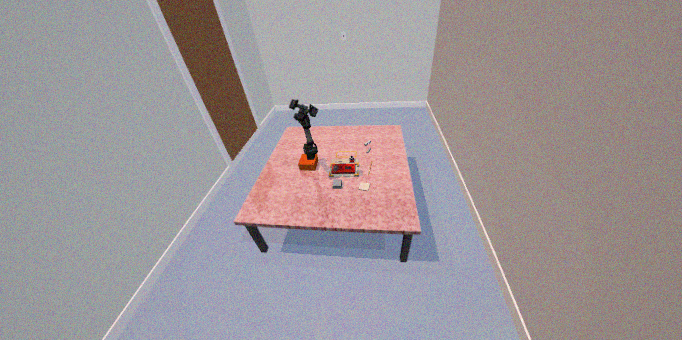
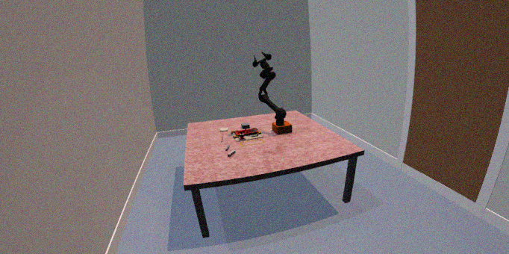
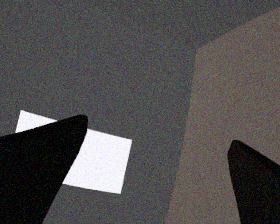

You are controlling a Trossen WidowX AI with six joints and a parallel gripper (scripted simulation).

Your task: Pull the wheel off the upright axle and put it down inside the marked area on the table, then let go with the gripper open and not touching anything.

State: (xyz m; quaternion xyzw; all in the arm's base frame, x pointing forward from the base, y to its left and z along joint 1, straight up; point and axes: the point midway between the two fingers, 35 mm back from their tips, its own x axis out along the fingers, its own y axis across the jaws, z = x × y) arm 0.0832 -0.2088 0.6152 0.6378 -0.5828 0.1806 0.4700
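Note:
My gripper (image 1: 304, 105) (image 2: 259, 55) is open and empty, raised high above the table and pointing upward. In the wrist view its two dark fingers stand wide apart, with only ceiling, wall and a white panel beyond them. A small dark upright thing (image 1: 351, 159) (image 2: 241, 137) stands at the edge of the red and pale assembly; it looks like the axle with the wheel, but it is too small to tell the two apart. A thin yellow outline (image 1: 346, 151), likely the marked area, lies beside the assembly on the table.
The red assembly (image 1: 344, 169) (image 2: 245, 131) sits on the table (image 1: 320, 206) (image 2: 298, 154). A grey block (image 1: 337, 184) (image 2: 245, 126), a cream tile (image 1: 364, 186) (image 2: 224, 129), a thin yellow strip and two small grey pieces lie around it. The arm stands on an orange base (image 1: 308, 162) (image 2: 282, 128).

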